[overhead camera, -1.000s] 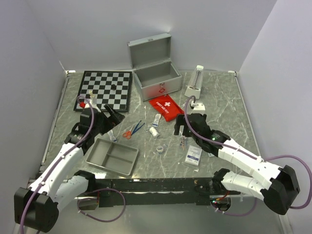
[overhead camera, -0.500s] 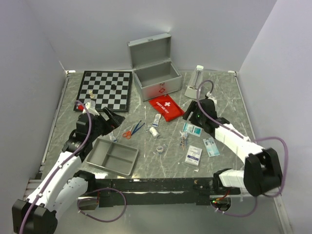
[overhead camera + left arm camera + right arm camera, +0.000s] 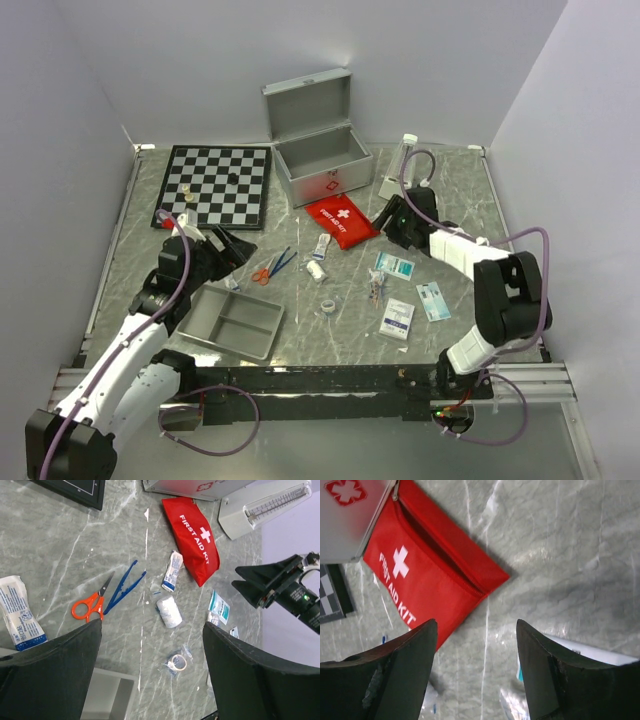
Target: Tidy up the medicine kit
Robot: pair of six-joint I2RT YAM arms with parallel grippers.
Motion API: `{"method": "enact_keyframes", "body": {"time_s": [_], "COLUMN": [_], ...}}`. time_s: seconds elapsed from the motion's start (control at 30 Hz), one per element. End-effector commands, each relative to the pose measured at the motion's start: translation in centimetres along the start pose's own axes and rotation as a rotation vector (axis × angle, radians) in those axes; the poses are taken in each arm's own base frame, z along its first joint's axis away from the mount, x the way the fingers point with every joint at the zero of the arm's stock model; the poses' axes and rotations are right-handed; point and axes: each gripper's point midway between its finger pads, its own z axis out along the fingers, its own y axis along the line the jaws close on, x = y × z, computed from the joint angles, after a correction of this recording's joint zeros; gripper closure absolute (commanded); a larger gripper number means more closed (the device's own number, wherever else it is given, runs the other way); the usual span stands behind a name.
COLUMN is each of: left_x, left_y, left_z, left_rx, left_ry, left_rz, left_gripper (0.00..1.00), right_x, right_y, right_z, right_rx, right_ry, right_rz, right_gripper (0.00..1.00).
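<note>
The medicine kit, a silver case with its lid up, stands at the back centre. A red first-aid pouch lies just in front of it, also visible as the pouch in the right wrist view. My right gripper hovers open beside the pouch's right corner; between its fingers there is only bare table. My left gripper is open above the table's left side, with nothing between its fingers. Below it lie orange scissors, blue tweezers, a gauze roll and a bagged ring.
A grey two-compartment tray sits front left and a chessboard back left. A white wedge-shaped device stands right of the case. Flat packets lie at the right. A wrapped bandage lies near the tray.
My right arm swung from above the packets back toward the red pouch, its jaws narrowing a little. My left gripper drew slightly toward the near left.
</note>
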Motion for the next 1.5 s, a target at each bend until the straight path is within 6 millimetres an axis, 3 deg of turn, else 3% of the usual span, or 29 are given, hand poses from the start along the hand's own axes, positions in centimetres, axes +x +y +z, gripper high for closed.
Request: {"method": "enact_keyframes", "body": {"time_s": [0.0,0.2,0.6,0.97,1.23,1.47], "left_x": [-0.4,-0.4,0.1,0.2,0.1,0.2], "left_y": [-1.3,-1.1,-0.4,0.1,0.3,0.2], "left_z": [-0.2,-0.3,0.0,0.0,-0.1,0.0], "left_rx": [0.059,0.048,0.028,0.013,0.000,0.010], "left_ry": [-0.020,-0.023,-0.017,-0.022,-0.027,-0.025], "left_rz": [0.000,0.004,-0.020,-0.033,-0.035,-0.044], "left_gripper": [0.14,0.14,0.15,0.15,0.15,0.15], "right_x": [-2.3,-1.7,-1.0,0.2,0.7,-0.1], "right_y": [1.4,1.1,0.0,-0.5,-1.1,-0.6], "right_z": [1.4,3.1,4.9,6.4,7.3,6.2], "right_rx": [-0.034,-0.035,-0.057,-0.050,-0.050,-0.087], "right_ry": [-0.023,0.026,0.062,0.113,0.129,0.092], "right_rz": [0.026,0.051,0.269,0.348,0.365,0.311], "right_gripper": [0.30,0.37,0.37,0.41,0.60,0.86]}}
